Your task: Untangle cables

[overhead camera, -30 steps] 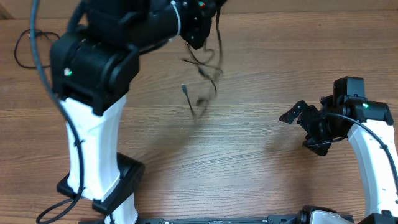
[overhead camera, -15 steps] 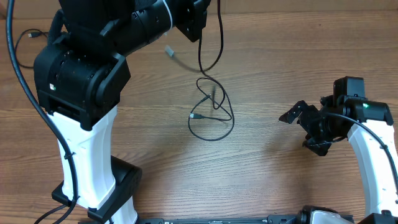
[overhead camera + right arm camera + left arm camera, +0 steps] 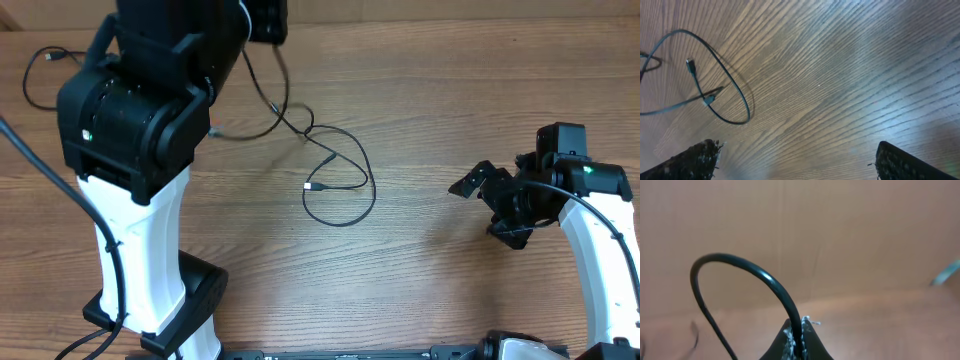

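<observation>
Since the wooden table (image 3: 450,90) is the largest thing before me, I start there: bare grain all over, with the cables (image 3: 340,215) lying near its middle. My left arm (image 3: 130,130) comes next, a tall black-and-white column on my left that reaches toward the table's far edge. My right arm (image 3: 590,220) sits low on the opposite side.

My left gripper (image 3: 799,341) is clamped right down on one black cable (image 3: 740,262). In the wrist view the cord comes out from between the fingertips and arches up and over to one side. Seen from overhead, that cable slants from the far edge toward my base and to my right. It reaches a crossing (image 3: 308,130) where several strands meet, and below that a loop (image 3: 372,190) lies flat on the wood. I cannot tell how many cords share that crossing.

My right gripper (image 3: 482,212) stands spread as wide as it goes, with nothing between the fingers.

What the next move turns on is this — the loop lies to the left of my right jaws, well apart from them, with bare wood between. I judge the right arm the better one to go in, since it is free and the loop's rounded side faces it.

Smallest of all is a silver-tipped plug (image 3: 312,187) resting just inside the loop's left side.
</observation>
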Robot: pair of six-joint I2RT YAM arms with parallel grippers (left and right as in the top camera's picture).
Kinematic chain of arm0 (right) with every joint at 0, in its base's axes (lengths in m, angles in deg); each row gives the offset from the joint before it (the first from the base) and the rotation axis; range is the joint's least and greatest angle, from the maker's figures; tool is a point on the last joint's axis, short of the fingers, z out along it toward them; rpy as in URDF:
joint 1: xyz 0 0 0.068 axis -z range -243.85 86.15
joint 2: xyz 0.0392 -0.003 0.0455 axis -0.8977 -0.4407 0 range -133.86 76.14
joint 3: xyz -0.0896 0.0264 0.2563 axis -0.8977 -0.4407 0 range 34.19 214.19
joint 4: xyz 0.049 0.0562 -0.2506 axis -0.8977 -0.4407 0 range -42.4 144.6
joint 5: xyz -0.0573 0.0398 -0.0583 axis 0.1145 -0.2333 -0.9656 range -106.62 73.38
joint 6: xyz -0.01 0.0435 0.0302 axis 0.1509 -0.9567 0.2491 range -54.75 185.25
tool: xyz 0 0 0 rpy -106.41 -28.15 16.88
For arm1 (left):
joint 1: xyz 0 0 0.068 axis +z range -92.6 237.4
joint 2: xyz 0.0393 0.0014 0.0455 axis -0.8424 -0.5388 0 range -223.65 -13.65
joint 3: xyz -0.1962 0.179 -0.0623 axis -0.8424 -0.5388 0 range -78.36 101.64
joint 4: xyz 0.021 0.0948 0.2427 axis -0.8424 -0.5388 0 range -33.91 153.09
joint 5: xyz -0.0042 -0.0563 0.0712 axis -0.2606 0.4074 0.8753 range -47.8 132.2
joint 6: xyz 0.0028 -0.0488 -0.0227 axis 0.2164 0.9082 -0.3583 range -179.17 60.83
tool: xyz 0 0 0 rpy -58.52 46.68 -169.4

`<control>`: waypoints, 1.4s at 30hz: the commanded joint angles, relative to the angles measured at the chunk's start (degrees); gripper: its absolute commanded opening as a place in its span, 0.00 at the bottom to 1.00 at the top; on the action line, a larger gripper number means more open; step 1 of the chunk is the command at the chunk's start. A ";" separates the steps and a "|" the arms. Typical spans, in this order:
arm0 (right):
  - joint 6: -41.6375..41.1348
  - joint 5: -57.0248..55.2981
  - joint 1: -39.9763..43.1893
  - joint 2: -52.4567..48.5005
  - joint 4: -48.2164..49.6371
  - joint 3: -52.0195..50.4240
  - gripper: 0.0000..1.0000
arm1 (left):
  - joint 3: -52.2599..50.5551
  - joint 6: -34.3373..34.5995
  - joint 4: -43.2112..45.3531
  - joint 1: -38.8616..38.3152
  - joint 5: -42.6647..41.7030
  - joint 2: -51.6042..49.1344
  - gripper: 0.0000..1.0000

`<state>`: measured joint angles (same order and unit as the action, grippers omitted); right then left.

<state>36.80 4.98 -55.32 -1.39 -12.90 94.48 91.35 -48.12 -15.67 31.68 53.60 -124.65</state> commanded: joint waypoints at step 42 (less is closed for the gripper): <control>0.42 -0.55 0.17 0.04 -0.35 -0.46 1.00 | -15.61 -13.22 -16.26 -2.16 -7.67 -23.58 0.79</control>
<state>36.80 4.96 -55.32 -1.39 -13.19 94.48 75.37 -60.51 -31.37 28.27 34.95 -148.63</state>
